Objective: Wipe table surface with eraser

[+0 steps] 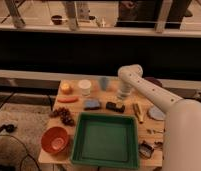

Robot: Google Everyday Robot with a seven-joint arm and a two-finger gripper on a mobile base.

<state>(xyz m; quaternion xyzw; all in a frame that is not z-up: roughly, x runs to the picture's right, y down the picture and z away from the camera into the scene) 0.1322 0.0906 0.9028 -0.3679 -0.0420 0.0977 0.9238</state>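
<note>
Camera view: we see the eraser [115, 106], a small dark rectangular block, lying flat on the tan table [78, 103] just behind the green tray [104, 140]. The hand [123, 94] hangs just behind the eraser; how far open it is, we cannot tell.
</note>
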